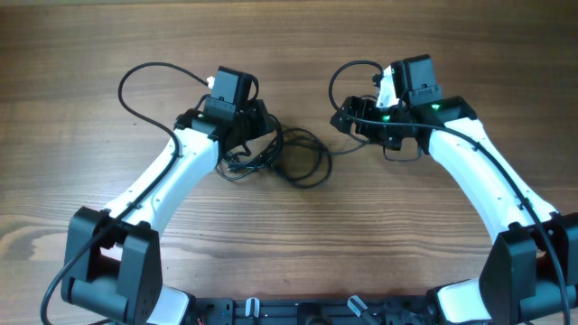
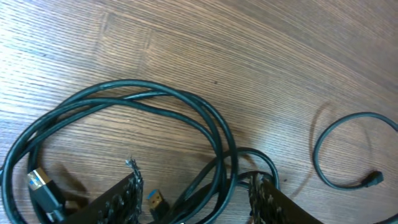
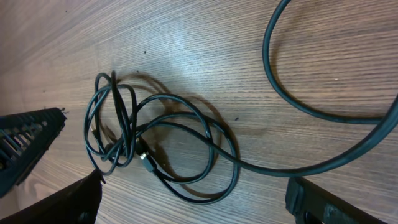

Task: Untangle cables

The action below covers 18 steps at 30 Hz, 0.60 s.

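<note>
Wooden table (image 1: 289, 45), plain brown grain. Left gripper (image 2: 196, 193): fingers partly apart, lowered over the left side of the cables (image 1: 293, 158), strands lying loose between them, nothing clamped. Bundle: black, coiled, mid-table between the two grippers, one strand trailing rightward. Right gripper (image 3: 196, 202): fingers spread wide, empty, near the bundle's right side.

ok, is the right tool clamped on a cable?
No, in the right wrist view the right tool has its fingers spread wide, and the cables lie loose on the table.
</note>
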Motion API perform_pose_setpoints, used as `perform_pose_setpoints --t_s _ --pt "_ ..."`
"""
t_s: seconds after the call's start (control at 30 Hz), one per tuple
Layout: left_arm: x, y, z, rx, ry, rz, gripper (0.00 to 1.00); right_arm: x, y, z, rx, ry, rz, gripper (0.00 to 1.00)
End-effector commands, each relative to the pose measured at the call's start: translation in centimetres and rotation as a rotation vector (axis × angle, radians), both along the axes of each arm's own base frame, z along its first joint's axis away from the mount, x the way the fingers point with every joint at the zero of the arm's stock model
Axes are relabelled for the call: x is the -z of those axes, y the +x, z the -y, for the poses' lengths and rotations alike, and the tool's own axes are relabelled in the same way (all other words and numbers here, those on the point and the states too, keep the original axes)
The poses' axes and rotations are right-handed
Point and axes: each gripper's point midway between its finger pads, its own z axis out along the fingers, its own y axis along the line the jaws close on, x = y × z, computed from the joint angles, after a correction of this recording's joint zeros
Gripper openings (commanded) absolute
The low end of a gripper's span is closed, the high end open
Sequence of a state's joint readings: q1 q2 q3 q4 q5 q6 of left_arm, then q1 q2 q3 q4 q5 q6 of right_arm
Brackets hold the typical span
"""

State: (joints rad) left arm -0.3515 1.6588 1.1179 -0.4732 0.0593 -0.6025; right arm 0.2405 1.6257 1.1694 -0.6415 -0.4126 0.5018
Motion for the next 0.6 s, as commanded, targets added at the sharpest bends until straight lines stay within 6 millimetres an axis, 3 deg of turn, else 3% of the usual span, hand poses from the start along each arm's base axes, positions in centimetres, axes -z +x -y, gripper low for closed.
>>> perform_pose_setpoints --t_s 0.0,0.2,0.37,0.5,0.57 --pt "0.1 0.3 0.2 0.020 0.026 0.014 0.56 0.5 -0.3 -0.3 0.017 -0.012 -0.019 0.98" --pt "0.1 0.5 -0.1 0.009 0.043 0.021 0.51 0.5 -0.9 -2.0 -0.030 -0.013 -0.013 0.98" --pt "0.2 1.0 -2.6 -0.070 0.159 0.047 0.31 0.2 -1.3 -3.6 -0.072 -0.007 0.006 0.96" --pt "0.3 1.2 -3.4 -0.098 0.159 0.041 0.04 -0.1 -1.9 -5.7 -0.128 0.004 0.036 0.84" --pt "0.3 1.2 -4.0 -0.111 0.160 0.036 0.04 -0.3 -2.1 -6.7 -0.152 0.010 0.052 0.75"
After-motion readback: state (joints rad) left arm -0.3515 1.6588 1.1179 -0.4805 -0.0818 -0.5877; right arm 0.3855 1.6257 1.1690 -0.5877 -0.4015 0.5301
